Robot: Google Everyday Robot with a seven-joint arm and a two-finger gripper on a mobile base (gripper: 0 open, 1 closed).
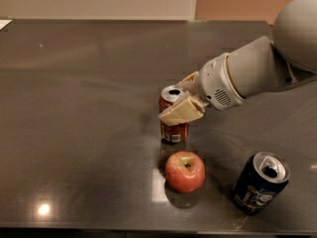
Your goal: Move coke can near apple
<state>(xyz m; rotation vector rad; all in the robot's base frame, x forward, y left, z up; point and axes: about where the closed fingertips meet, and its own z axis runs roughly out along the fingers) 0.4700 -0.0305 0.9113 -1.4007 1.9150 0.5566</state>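
Since the coke can (173,130) is upright on the dark surface (74,108), just behind the apple (184,171), placement looks nearly done. The tool (174,102), opening around the can, probably needs only to release and lift clear.

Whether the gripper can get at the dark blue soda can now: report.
Probably not yet: the gripper is still opening around the small red coke can, so it is occupied. Once it lets go, bare tabletop lies between it and the dark blue soda can; the round red apple sits aside.
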